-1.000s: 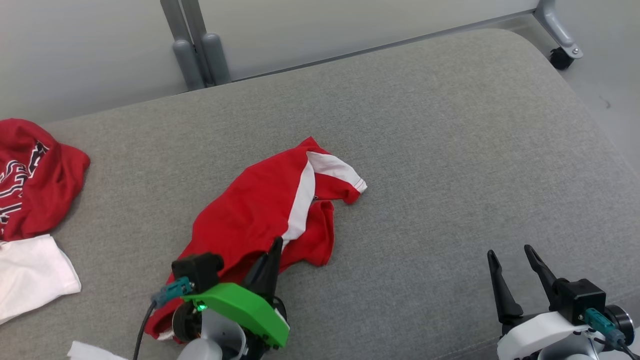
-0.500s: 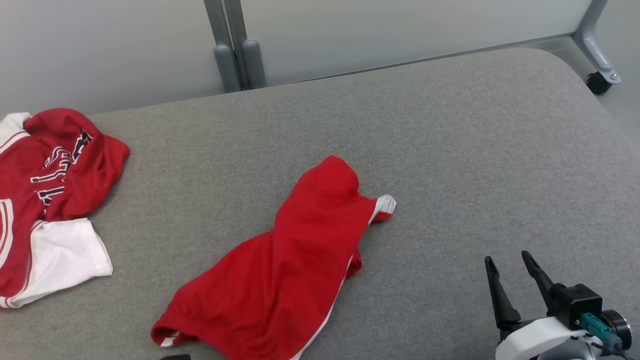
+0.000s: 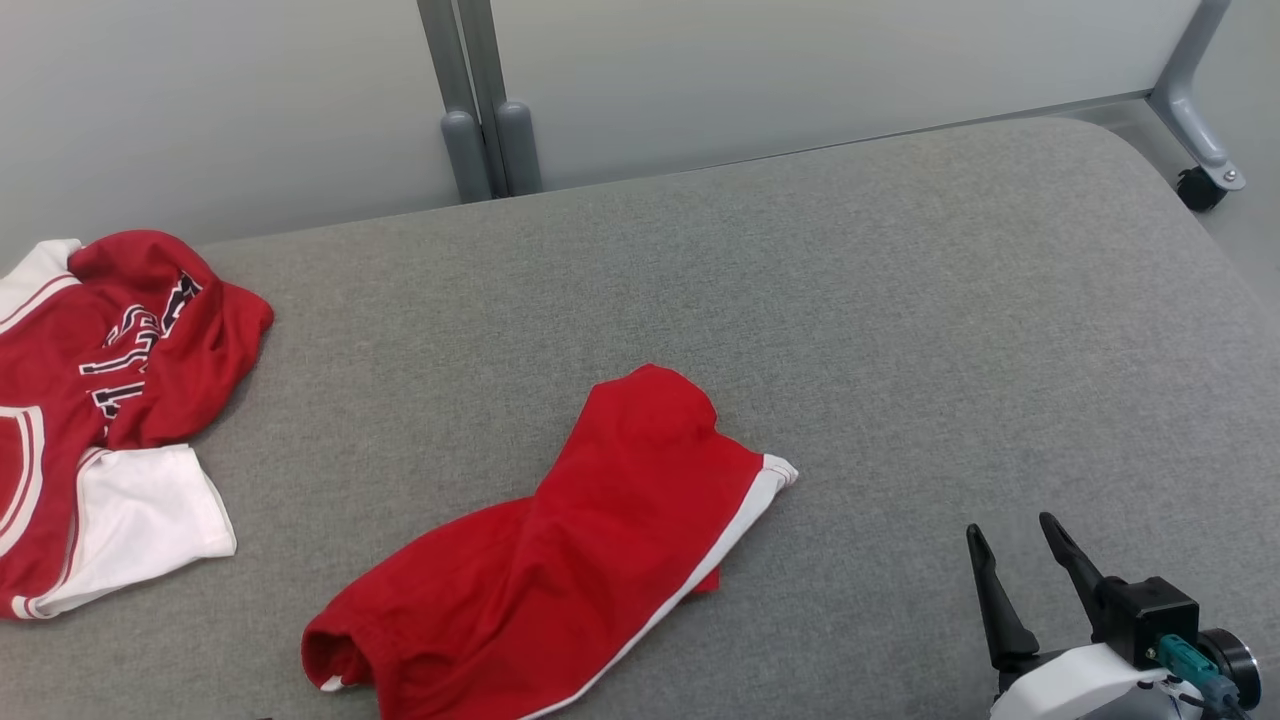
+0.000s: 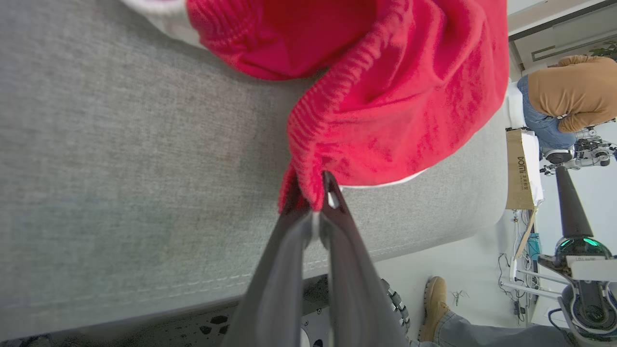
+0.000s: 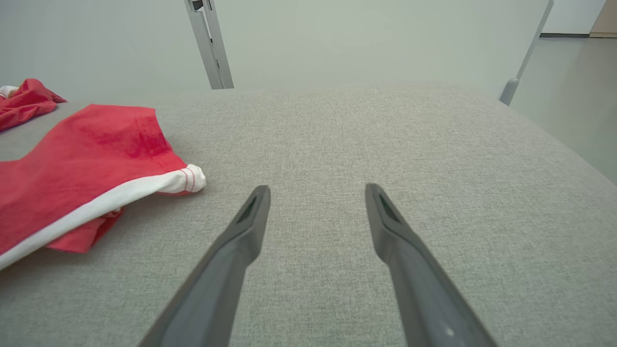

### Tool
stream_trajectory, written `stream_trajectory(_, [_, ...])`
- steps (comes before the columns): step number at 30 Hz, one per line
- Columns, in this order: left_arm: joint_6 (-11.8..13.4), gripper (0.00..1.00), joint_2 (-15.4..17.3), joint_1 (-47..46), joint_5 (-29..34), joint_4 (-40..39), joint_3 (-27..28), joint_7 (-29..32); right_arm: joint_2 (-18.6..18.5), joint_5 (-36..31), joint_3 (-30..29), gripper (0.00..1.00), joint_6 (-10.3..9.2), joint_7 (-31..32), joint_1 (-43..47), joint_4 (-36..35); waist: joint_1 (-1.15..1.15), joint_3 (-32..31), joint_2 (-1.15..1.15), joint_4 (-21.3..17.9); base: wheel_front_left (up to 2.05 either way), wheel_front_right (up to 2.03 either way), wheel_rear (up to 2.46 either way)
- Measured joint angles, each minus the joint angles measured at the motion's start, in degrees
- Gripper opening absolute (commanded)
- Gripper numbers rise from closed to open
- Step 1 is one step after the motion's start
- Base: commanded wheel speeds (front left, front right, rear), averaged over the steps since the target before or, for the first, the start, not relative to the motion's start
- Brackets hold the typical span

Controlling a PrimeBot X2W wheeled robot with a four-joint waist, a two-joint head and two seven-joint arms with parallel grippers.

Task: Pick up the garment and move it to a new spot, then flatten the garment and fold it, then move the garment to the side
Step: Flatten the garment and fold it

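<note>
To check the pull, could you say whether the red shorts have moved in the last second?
Yes: against the grey posts, the red shorts have slid toward the near edge of the cushion.

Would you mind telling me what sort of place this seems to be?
Probably a robotics lab or test room, not a home: a partition panel on a caster stands behind the grey padded surface, and the left wrist view shows a cardboard box and loose cables on the floor.

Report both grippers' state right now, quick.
Left gripper: closed, pinching the edge of the red shorts.
Right gripper: open, holding nothing, over the grey cushion.
</note>
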Motion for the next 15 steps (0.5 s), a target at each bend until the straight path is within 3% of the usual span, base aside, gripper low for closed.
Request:
stream_trajectory(1, [0.8, 1.00, 0.4, 0.1, 1.4, -0.1, -0.1, -0.4, -0.1, -0.1, 0.2, 1.00, 0.00, 0.0, 0.2, 0.1, 0.00, -0.2, 0.00, -0.2, 0.00, 0.00, 0.00])
stream_trajectory(4, [3.0, 1.00, 1.9, 0.5, 4.4, 0.1, -0.3, -0.9, -0.2, -0.1, 0.6, 1.00, 0.00, 0.0, 1.0, 0.4, 0.00, -0.8, 0.00, -0.4, 0.00, 0.00, 0.00])
stream_trajectory(6, [7.0, 1.00, 4.8, 0.5, 10.0, -0.1, -0.3, -2.0, -0.4, -0.1, 1.2, 1.00, -0.01, 0.0, 1.1, 0.5, 0.00, -1.1, 0.00, -1.0, 0.00, 0.00, 0.00])
stream_trajectory(9, [10.5, 1.00, 5.7, -1.1, 13.2, -3.0, 1.8, -5.3, -0.6, -0.1, 0.9, 1.00, -0.01, 0.0, 1.1, 0.3, 0.00, -0.9, 0.00, -1.4, 0.00, 0.00, 0.00])
stream_trajectory(15, [10.8, 1.00, 5.8, -13.0, 18.4, -2.6, -2.8, -2.3, -0.6, 0.0, 1.4, 1.00, -0.01, 0.0, 0.8, 0.1, 0.00, 0.6, 0.00, -1.4, 0.00, 0.00, 0.00])
